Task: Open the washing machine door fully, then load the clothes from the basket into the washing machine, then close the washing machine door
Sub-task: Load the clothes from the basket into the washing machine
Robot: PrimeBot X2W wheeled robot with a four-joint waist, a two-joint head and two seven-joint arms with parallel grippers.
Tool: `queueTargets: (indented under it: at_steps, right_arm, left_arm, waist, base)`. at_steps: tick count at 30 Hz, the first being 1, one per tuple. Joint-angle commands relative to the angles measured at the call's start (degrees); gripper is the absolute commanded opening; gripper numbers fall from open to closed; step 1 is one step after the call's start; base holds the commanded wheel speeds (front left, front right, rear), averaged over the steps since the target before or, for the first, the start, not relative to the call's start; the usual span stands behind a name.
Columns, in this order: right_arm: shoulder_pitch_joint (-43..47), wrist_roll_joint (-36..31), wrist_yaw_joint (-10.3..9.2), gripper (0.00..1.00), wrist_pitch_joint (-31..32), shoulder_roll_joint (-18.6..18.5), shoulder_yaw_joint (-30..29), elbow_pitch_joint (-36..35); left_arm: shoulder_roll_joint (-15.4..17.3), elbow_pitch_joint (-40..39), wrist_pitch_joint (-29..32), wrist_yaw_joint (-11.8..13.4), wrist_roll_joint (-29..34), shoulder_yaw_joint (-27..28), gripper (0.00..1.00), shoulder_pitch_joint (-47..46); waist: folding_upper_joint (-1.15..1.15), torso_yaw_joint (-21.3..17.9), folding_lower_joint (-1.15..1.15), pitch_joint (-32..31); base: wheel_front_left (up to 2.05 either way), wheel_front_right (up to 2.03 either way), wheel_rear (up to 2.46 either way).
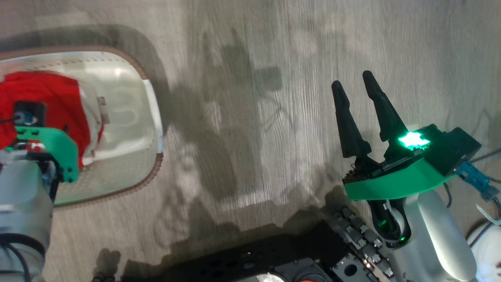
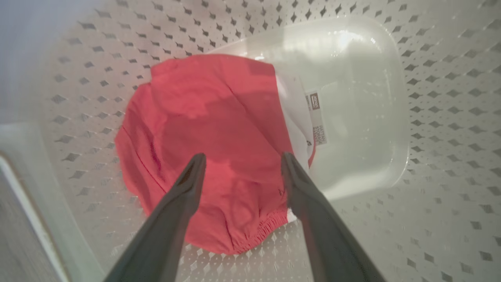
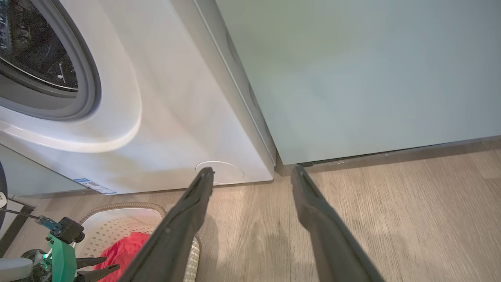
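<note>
One clothes (image 2: 207,125) | one basket (image 2: 450,117) | left gripper (image 2: 243,154), right gripper (image 3: 253,168): both spread

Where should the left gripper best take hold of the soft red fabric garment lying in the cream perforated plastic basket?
Pinch the middle of the red garment, coming straight down. It lies spread nearly flat on the bottom of the basket, whose tall walls block a sideways approach; the open left gripper should probably press in and gather a fold.
</note>
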Motion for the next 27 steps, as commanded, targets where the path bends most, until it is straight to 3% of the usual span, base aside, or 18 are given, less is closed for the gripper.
queueTargets:
  at_steps: [1,9,16,27]
  right_arm:
    - [0.93,0.59,0.0,1.0,-0.37,-0.06,1.53,-2.11]
    - [0.09,1.16,0.0,1.0,-0.37,-0.06,2.82,-3.83]
    - [-0.65,0.63,0.0,1.0,-0.37,-0.06,3.09,-5.64]
    - [-0.24,-1.36,0.0,1.0,-0.37,-0.06,4.01,-9.31]
  left_arm:
    - [3.09,0.02,0.76,0.31,0.14,0.86,1.0,0.61]
    - [6.23,0.44,6.11,1.55,1.06,-0.63,1.0,-3.77]
    - [9.09,0.57,9.82,0.84,2.89,-3.17,1.0,-8.2]
    - [8.57,0.67,12.92,0.99,4.61,-6.62,1.0,-10.54]
  waist:
    - [0.0,-1.39,-0.01,1.93]
    - [0.0,-2.98,-0.01,6.83]
    - [0.0,-3.52,-0.01,11.04]
    - [0.0,-2.32,-0.01,13.13]
  base:
    - [0.0,0.0,0.0]
    - [0.0,0.0,0.0]
    - [0.0,0.0,0.0]
    - [0.0,0.0,0.0]
